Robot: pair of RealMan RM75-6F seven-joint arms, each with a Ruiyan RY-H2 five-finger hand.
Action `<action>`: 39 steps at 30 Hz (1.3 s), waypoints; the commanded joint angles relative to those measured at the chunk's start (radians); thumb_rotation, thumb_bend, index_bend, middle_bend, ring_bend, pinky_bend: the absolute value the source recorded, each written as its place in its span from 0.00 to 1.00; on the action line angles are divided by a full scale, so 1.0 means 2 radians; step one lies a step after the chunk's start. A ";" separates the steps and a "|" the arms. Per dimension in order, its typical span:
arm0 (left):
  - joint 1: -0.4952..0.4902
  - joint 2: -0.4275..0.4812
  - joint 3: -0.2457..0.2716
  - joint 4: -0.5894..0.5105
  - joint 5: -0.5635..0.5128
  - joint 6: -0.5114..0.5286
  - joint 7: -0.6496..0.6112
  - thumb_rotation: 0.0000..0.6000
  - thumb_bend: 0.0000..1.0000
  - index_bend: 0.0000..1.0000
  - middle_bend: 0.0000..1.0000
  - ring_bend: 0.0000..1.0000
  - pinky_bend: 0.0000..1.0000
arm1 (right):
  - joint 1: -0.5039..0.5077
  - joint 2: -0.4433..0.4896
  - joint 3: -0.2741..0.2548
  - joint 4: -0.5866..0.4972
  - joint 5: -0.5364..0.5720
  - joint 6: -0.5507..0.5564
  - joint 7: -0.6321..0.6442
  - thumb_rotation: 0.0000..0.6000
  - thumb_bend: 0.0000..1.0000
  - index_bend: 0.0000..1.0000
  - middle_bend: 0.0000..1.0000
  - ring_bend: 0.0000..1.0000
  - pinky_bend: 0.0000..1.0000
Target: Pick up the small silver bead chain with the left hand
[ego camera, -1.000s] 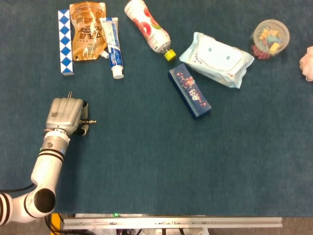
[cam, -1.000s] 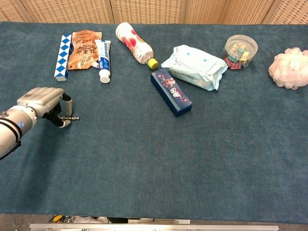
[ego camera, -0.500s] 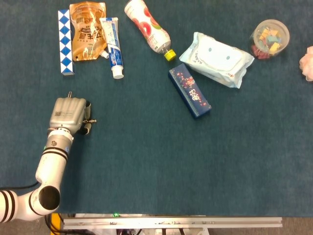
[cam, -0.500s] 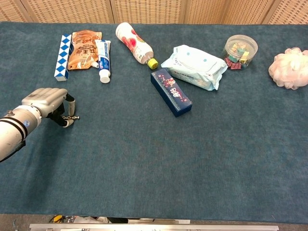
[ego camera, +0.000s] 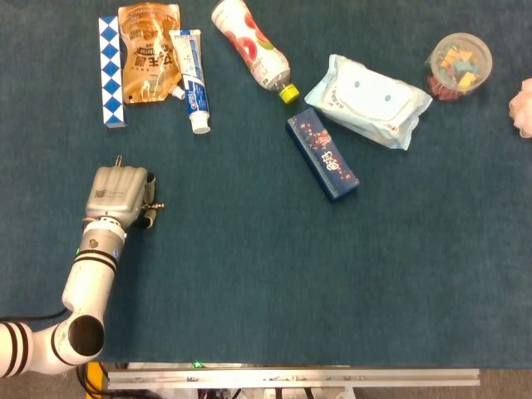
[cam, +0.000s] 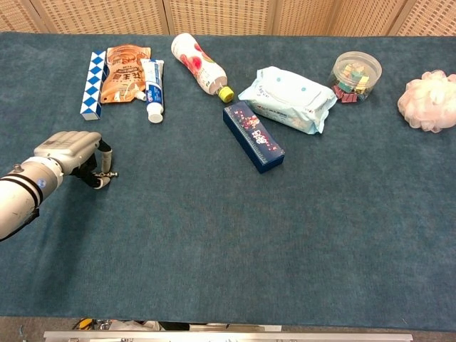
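The small silver bead chain [ego camera: 155, 205] lies on the blue table cloth at the left; only its short right end and its far end show, poking out from under my left hand [ego camera: 118, 194]. The chest view shows the right chain end [cam: 109, 174] at the fingertips of the left hand [cam: 70, 152]. The hand is palm down on the cloth, its fingers curled in and pinching the chain, and the hand hides the middle of it. My right hand is in neither view.
Behind the hand lie a blue-white checkered stick [ego camera: 109, 71], an orange pouch [ego camera: 148, 51] and a toothpaste tube [ego camera: 191, 79]. Further right are a bottle [ego camera: 252, 51], a dark blue box [ego camera: 322, 155], a wipes pack [ego camera: 368, 100], a jar [ego camera: 459, 65] and a pink puff [cam: 429, 101].
My left hand has shifted slightly to the right and closed in over the chain. The chain's visible ends have stayed in place.
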 commanded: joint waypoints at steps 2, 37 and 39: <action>0.000 0.001 0.000 0.000 0.004 0.001 -0.005 1.00 0.32 0.57 0.98 0.94 1.00 | -0.001 0.000 0.000 -0.001 0.000 0.001 0.000 1.00 0.20 0.50 0.53 0.47 0.45; 0.014 0.055 -0.086 -0.001 0.046 -0.057 -0.249 1.00 0.35 0.60 0.99 0.94 1.00 | -0.012 0.002 0.001 -0.005 -0.004 0.017 0.004 1.00 0.20 0.50 0.53 0.47 0.45; 0.012 0.046 -0.088 0.016 0.044 -0.062 -0.257 1.00 0.35 0.60 0.99 0.94 1.00 | -0.013 0.002 0.000 -0.005 -0.003 0.017 0.004 1.00 0.20 0.50 0.53 0.47 0.45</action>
